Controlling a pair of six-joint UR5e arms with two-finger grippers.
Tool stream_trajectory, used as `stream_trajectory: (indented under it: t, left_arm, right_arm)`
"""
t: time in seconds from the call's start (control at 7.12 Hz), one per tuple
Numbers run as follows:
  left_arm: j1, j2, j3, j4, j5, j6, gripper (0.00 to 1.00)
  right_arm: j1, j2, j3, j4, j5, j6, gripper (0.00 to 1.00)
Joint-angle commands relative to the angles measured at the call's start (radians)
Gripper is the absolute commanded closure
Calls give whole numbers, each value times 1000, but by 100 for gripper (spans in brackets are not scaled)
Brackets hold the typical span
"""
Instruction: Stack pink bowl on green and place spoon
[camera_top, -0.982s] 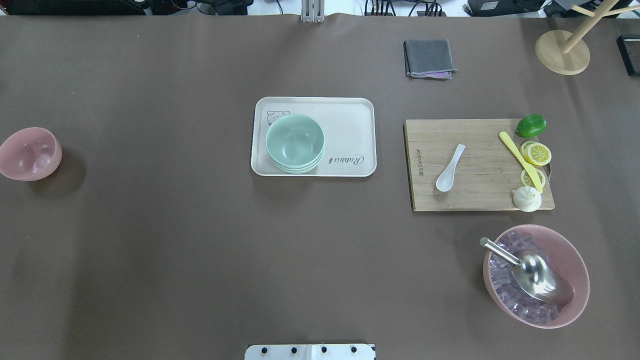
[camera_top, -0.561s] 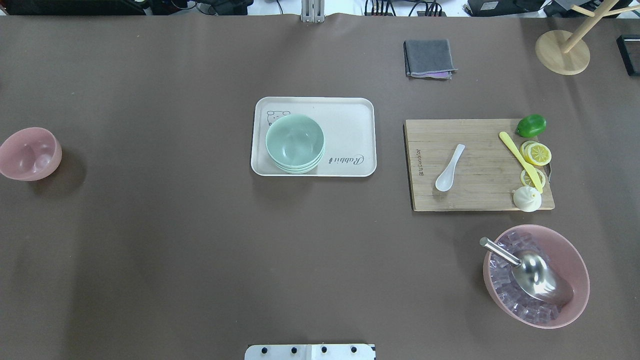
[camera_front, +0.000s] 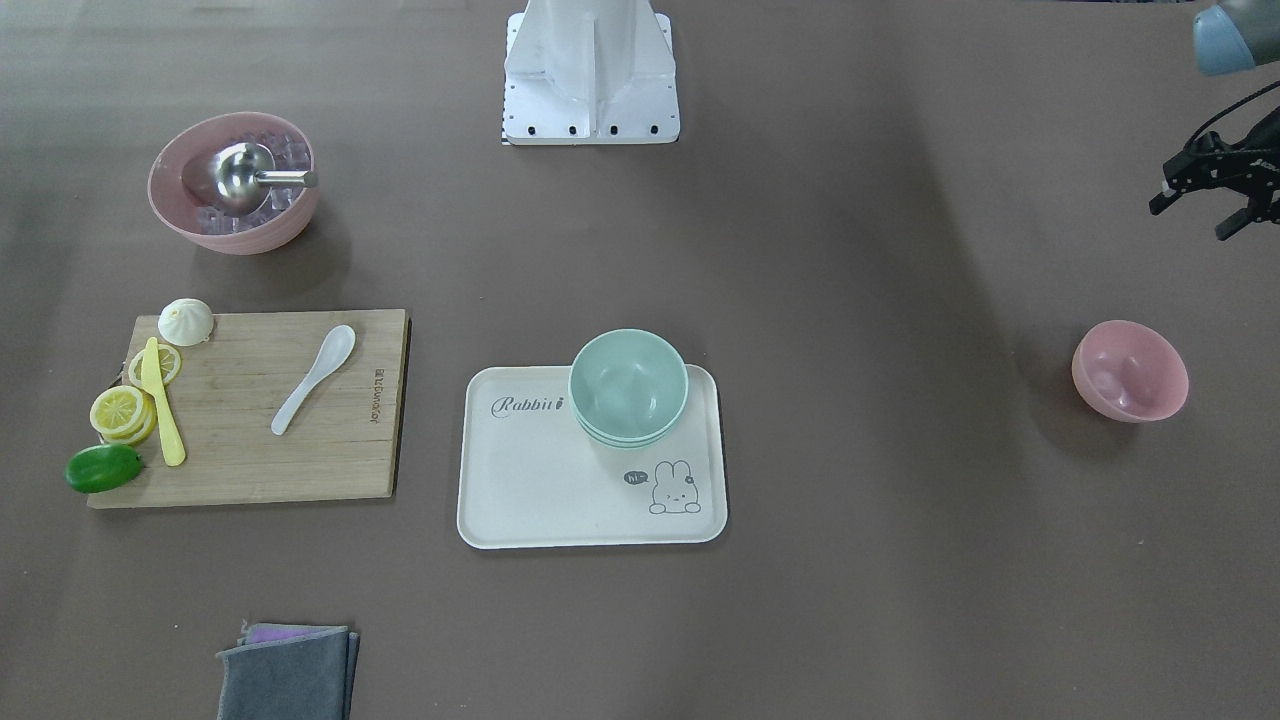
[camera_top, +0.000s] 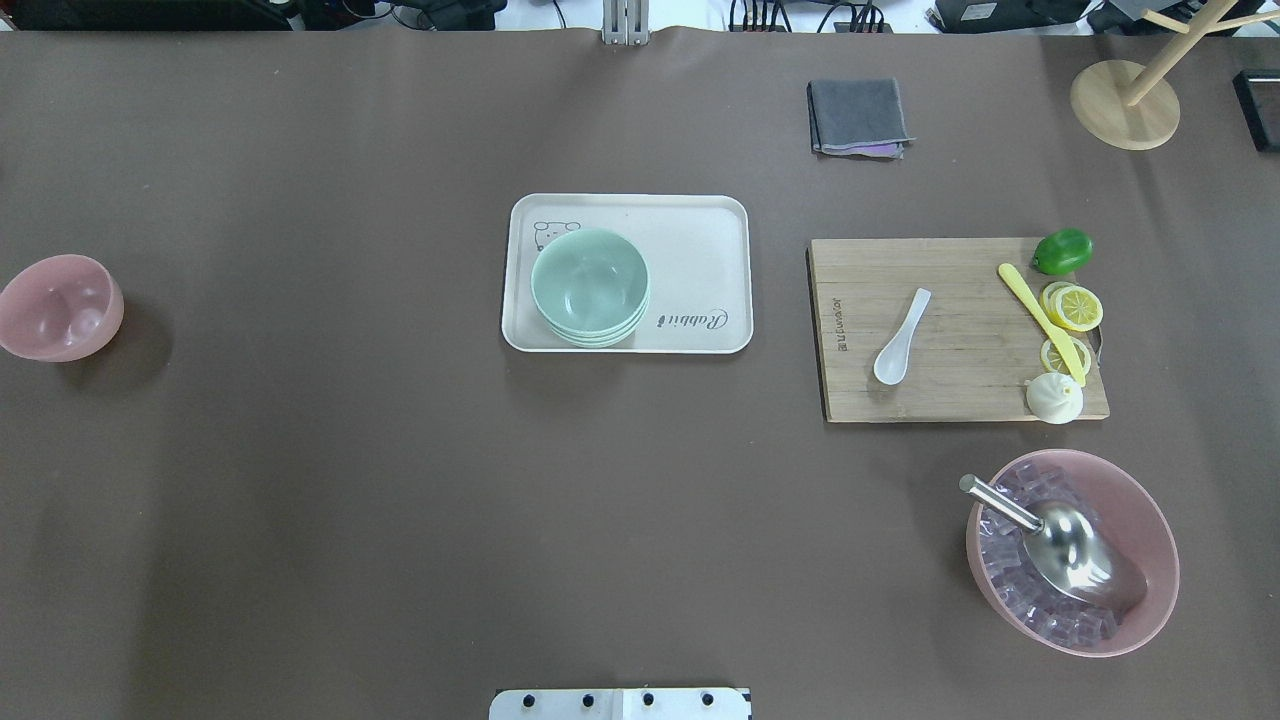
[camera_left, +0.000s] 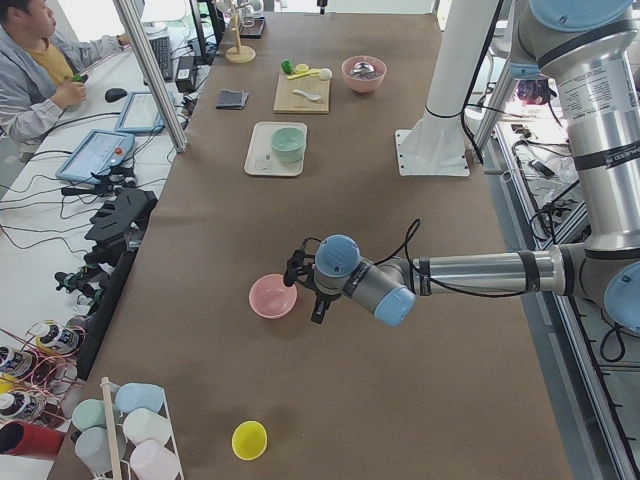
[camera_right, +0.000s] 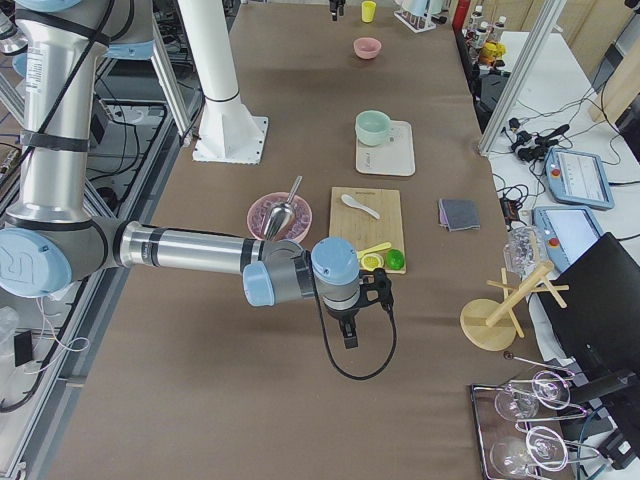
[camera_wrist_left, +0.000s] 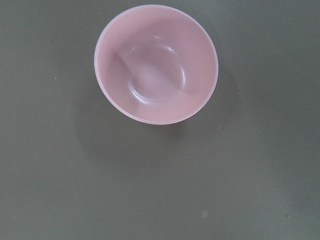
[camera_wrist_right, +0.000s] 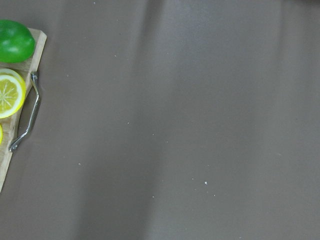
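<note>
The small pink bowl (camera_top: 60, 307) stands upright at the table's far left; it also shows in the front view (camera_front: 1130, 370) and fills the top of the left wrist view (camera_wrist_left: 156, 64). The mint-green bowls (camera_top: 590, 287) are stacked on the left part of a cream tray (camera_top: 700, 250). The white spoon (camera_top: 900, 336) lies on a wooden cutting board (camera_top: 960, 390). My left gripper (camera_front: 1200, 215) hovers open and empty above the table, short of the pink bowl on the robot's side. My right gripper (camera_right: 348, 338) shows only in the right side view, past the board's end; it is open and empty.
A larger pink bowl (camera_top: 1072, 552) with clear cubes and a metal scoop stands front right. A yellow knife (camera_top: 1040, 322), lemon slices, a lime (camera_top: 1062, 250) and a white bun sit on the board's right end. A grey cloth (camera_top: 860, 117) and a wooden stand (camera_top: 1125, 103) are at the back.
</note>
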Motion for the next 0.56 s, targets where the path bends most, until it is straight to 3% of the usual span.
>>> stream_trajectory:
  t: [0.0, 0.42]
  left_arm:
    - [-1, -26, 6, -3, 0, -1, 2]
    - [-4, -11, 46, -122, 0, -1, 2]
  right_arm:
    - [0, 12, -15, 4, 4, 0, 0]
    - [-17, 26, -15, 4, 4, 0, 0]
